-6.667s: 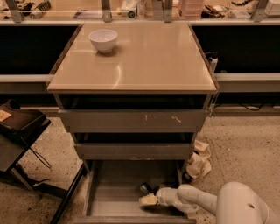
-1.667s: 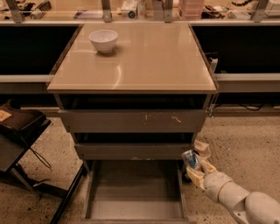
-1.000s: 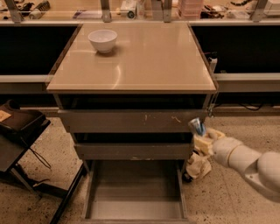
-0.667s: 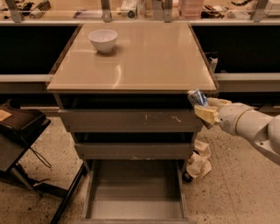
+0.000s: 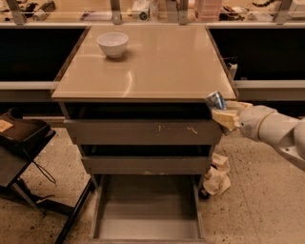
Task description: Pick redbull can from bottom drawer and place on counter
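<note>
My gripper [image 5: 225, 113] is shut on the redbull can [image 5: 216, 100], a slim silver and dark blue can. It holds the can tilted at the counter's front right corner, about level with the counter edge. The counter [image 5: 157, 62] is a glossy beige top on the grey drawer cabinet. The bottom drawer [image 5: 147, 217] is pulled open below, and its grey floor is bare. My white arm [image 5: 274, 131] reaches in from the right.
A white bowl [image 5: 113, 44] stands at the counter's back left. Crumpled paper [image 5: 217, 176] lies on the floor right of the drawers. A black stand [image 5: 21, 157] is at the left. A cluttered shelf [image 5: 143, 9] runs behind the counter.
The gripper took the can out of the bottom drawer and raised it along the cabinet's right side to counter height. The drawer floor is now bare.
</note>
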You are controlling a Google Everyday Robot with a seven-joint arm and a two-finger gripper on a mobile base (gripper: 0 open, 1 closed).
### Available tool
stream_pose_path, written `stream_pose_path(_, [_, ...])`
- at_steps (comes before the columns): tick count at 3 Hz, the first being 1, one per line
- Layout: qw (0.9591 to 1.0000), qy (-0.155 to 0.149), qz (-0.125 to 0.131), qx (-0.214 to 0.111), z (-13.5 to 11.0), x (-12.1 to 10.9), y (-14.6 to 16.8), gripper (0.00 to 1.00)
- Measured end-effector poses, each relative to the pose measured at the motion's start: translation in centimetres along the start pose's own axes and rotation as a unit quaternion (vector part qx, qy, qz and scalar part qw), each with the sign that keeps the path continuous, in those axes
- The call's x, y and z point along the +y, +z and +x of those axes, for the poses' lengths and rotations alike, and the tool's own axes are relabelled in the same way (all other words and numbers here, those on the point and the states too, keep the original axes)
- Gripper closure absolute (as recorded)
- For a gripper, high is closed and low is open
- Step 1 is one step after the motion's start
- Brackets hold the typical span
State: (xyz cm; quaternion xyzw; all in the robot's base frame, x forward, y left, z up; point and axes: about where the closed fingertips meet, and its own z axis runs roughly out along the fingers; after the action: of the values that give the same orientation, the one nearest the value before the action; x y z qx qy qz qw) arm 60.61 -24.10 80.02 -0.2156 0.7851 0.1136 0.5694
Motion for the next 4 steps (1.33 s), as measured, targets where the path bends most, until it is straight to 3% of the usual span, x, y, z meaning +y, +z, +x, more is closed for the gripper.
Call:
stream_pose_path(1, [0.9995,-0.013,0.027,-0.006,-6.3,-3.9,0.0,1.0])
stream_pose_path(2, [0.9995,-0.015,0.027,-0.005,-6.1,-3.8,-0.1,1.0])
stream_pose_path(3, [0.9994,-0.019,0.024,-0.017,-7.8,-5.1,1.5,1.0])
stream_pose_path(4, [0.9993,-0.022,-0.001,-0.03,-11.5,-6.5,5.3,1.0])
